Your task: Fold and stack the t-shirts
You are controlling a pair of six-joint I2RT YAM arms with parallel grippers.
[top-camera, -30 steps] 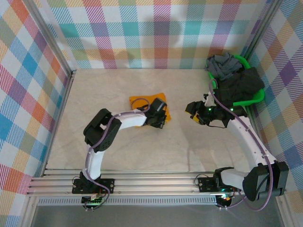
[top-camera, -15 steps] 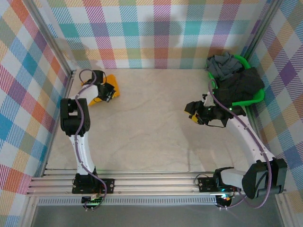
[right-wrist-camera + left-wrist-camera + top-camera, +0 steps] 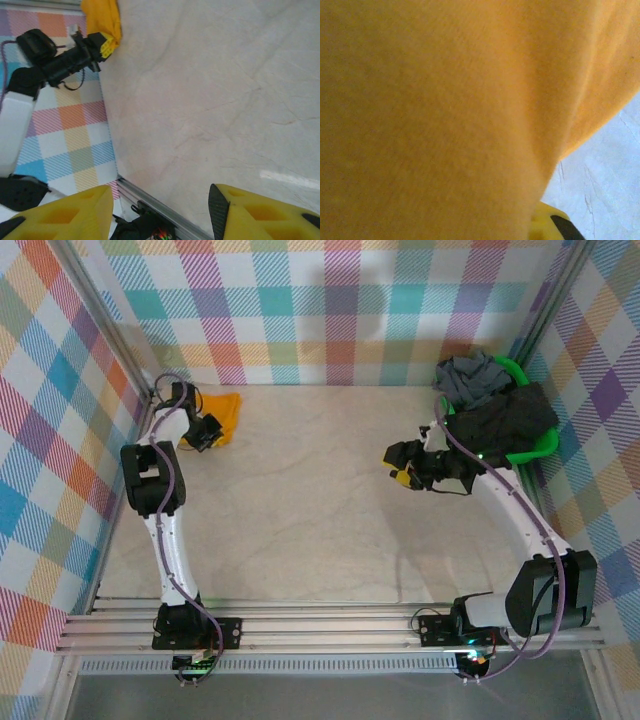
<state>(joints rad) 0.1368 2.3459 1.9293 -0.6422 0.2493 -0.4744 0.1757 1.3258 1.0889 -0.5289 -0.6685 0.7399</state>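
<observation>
Two arms are seen from the top camera. The left arm is stretched far out to the back left corner. The left gripper (image 3: 206,430) is laid against the orange t-shirt (image 3: 224,410), which is bunched up by the wall there. It cannot be told if the cloth is pinched. The right arm is bent over the right side of the table (image 3: 300,530), and the right gripper (image 3: 398,472) is held above bare top. The grey t-shirt (image 3: 470,378) and the dark t-shirt (image 3: 510,422) are piled in the green basket (image 3: 546,446) at the back right. A second ago the orange t-shirt was in the middle of the table; now it has been taken to the corner. The right gripper has hardly been moved.

From the left wrist, the orange t-shirt (image 3: 445,110) is seen pressed close, with one yellow finger (image 3: 547,222) at the bottom.

From the right wrist, the right gripper (image 3: 160,200) is held wide, with nothing between its fingers (image 3: 65,215). Far across the table (image 3: 210,100), the left gripper (image 3: 102,44) is seen touching the orange t-shirt (image 3: 100,15).
</observation>
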